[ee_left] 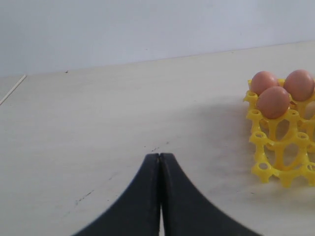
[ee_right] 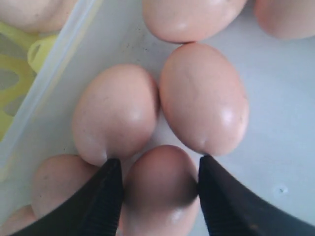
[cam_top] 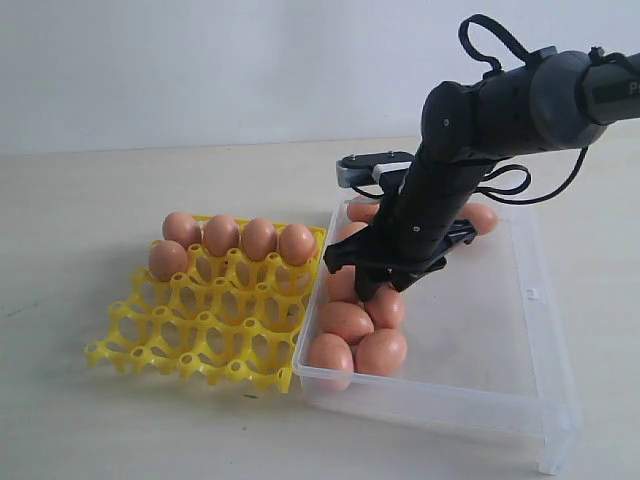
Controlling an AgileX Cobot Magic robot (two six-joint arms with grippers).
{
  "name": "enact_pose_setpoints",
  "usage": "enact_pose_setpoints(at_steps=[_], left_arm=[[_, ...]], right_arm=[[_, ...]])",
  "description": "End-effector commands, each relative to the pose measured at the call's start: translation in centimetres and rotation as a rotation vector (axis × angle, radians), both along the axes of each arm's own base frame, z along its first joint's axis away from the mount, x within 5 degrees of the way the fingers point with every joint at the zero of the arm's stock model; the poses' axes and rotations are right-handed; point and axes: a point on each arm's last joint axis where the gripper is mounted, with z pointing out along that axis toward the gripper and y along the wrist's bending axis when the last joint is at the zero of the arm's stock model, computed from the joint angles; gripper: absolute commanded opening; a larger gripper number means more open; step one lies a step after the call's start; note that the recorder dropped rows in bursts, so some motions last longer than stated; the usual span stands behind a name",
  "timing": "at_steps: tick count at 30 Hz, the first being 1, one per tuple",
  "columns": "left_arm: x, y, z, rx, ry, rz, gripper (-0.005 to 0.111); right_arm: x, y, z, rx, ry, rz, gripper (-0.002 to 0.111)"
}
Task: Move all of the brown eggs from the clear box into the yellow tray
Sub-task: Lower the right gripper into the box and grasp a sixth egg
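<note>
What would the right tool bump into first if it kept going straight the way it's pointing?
Probably the brown egg sitting between the fingers of the right tool, inside the clear box. Whether they touch it yet is unclear.

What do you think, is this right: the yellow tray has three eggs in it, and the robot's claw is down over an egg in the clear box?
Not quite: the yellow tray holds five brown eggs, not three, as the exterior view shows. The right gripper is indeed down over an egg in the clear box.

The claw (ee_right: 159, 163) straddles one brown egg (ee_right: 160, 196) in the clear box (ee_right: 60, 58).
</note>
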Motion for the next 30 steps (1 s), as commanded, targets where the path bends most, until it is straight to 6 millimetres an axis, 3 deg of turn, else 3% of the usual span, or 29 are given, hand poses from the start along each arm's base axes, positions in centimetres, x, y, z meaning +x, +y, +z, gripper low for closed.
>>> enact_pose_setpoints(at_steps=[1,6,16,19,23,27,30], left_arm=[[0.0,0.0,0.3,-0.011,-0.023,0.0,0.0],[0.0,0.0,0.3,-0.011,-0.023,0.0,0.0],[0.0,0.0,0.3,-0.011,-0.023,0.0,0.0],[0.0,0.0,0.3,-0.011,-0.023,0.0,0.0],[0.0,0.0,0.3,-0.011,-0.023,0.0,0.0],[0.0,0.0,0.3,-0.011,-0.023,0.0,0.0],[0.0,0.0,0.3,-0.011,-0.023,0.0,0.0]], right_arm=[[0.0,-0.3,-1.6,-0.023,0.045,0.012,0.048],[-0.1,-0.4,-2.7,-0.053,0.072,0.026,0.056],[0.3,-0.3,-2.8,-0.041,0.037,0.019,0.054],[0.3,-0.3,-2.8,-0.041,0.037,0.019,0.039],[0.4,-0.3,-2.0,-0.038,0.001,0.069,0.0],[0.6,-0.3,0.1,-0.024,-0.082,0.081,0.0],[0.4,-0.4,3.0,0.01,-0.18,0.076,0.0]])
